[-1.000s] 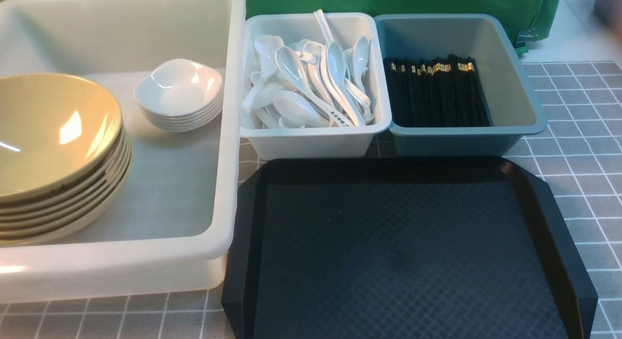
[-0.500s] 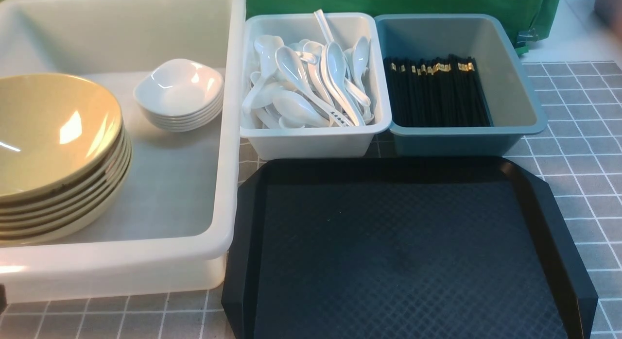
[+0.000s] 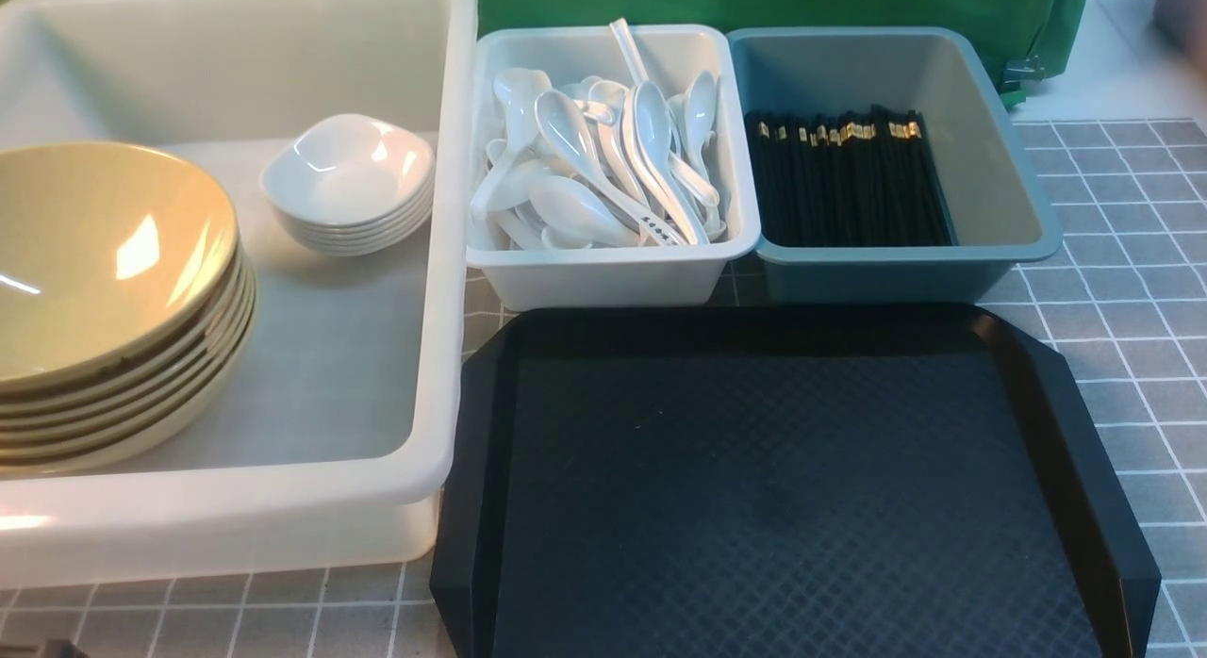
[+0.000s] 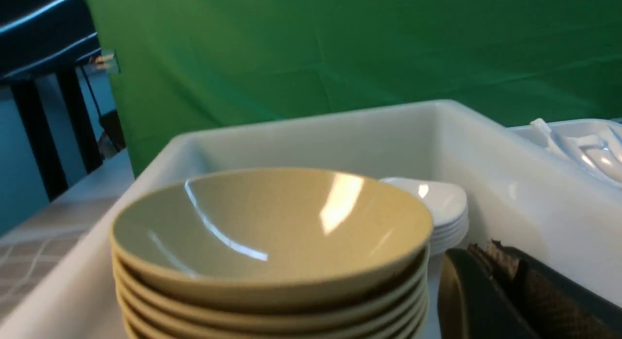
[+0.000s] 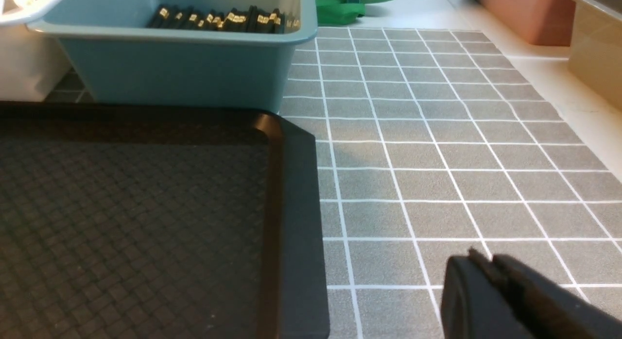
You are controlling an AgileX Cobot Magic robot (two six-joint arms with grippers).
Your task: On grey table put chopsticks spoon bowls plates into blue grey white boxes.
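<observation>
A stack of olive bowls (image 3: 94,262) and a stack of small white bowls (image 3: 349,177) sit in the big white box (image 3: 453,262). White spoons (image 3: 603,168) fill the pale grey box (image 3: 603,276). Black chopsticks (image 3: 849,177) lie in the blue box (image 3: 886,271). My left gripper (image 4: 491,249) is shut and empty, just beside the olive bowls (image 4: 272,232) at the white box's near wall. My right gripper (image 5: 481,259) is shut and empty, low over the grey table to the right of the black tray (image 5: 146,222). Neither gripper's jaws show in the front view.
The black tray (image 3: 773,488) lies bare in front of the two small boxes. The grey checked table (image 3: 1132,262) runs to the right. A green cloth (image 3: 754,3) hangs behind the boxes. A brown bin (image 5: 525,13) and a beige bin (image 5: 597,38) stand beyond the table's right edge.
A dark bit of my left arm that showed at the front view's left edge half a second ago is now a sliver at the bottom left corner. The dishes and boxes have not moved.
</observation>
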